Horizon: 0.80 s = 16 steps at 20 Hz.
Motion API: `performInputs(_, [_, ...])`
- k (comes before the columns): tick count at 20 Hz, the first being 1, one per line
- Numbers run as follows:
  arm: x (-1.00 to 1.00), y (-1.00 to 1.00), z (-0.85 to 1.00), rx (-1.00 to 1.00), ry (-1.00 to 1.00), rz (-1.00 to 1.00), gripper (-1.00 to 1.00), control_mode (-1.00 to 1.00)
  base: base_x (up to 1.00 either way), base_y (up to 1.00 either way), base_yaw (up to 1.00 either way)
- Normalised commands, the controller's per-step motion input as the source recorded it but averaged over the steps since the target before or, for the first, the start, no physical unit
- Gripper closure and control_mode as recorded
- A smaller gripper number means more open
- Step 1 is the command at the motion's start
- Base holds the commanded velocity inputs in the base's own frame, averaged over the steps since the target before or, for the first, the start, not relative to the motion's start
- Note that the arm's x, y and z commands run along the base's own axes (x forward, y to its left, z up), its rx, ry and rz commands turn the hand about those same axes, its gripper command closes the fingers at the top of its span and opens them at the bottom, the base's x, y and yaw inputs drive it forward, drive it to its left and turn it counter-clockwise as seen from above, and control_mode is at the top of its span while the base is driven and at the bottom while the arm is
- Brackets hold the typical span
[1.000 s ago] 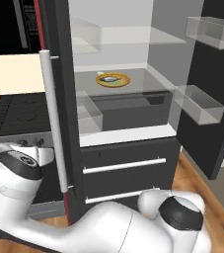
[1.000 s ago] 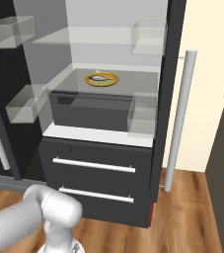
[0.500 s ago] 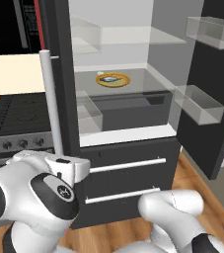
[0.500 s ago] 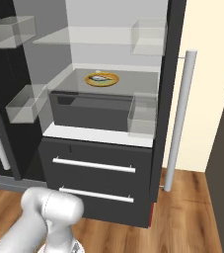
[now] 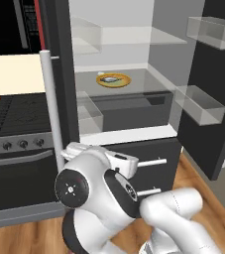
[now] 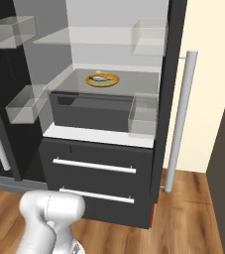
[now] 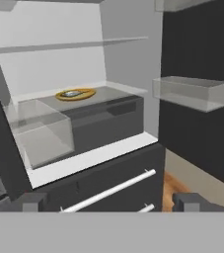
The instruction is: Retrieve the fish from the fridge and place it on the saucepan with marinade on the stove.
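While its gripper [image 7: 108, 202] stands wide and empty, the fish [image 7: 74, 93] lies ahead and higher, on the fridge [image 7: 192, 59] shelf.

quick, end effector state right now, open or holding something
End effector: open, fingertips wide apart, holding nothing; it faces the open fridge, where the fish lies on its plate.

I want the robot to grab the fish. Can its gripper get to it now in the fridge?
Probably yes. Both fridge doors stand open, and the fish lies uncovered on its yellow-rimmed plate on a shelf. The gripper is open, low, pointing in, with nothing between.
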Motion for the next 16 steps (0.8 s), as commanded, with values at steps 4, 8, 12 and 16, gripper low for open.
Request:
performInputs(4, [0.0, -0.89, 0.02, 0.0, 0.0, 0.0, -1.0, -1.0, 0.0, 0.0, 0.0])
performInputs(8, [0.01, -0.74, 0.0, -0.02, 0.0, 0.01, -1.0, -1.0, 0.0, 0.0, 0.0])
performInputs(12, [0.08, -0.4, 0.04, -0.1, 0.0, 0.05, -1.0, -1.0, 0.0, 0.0, 0.0])
performInputs(16, [0.18, -0.34, 0.09, -0.11, 0.01, 0.13, -1.0, -1.0, 0.0, 0.0, 0.0])
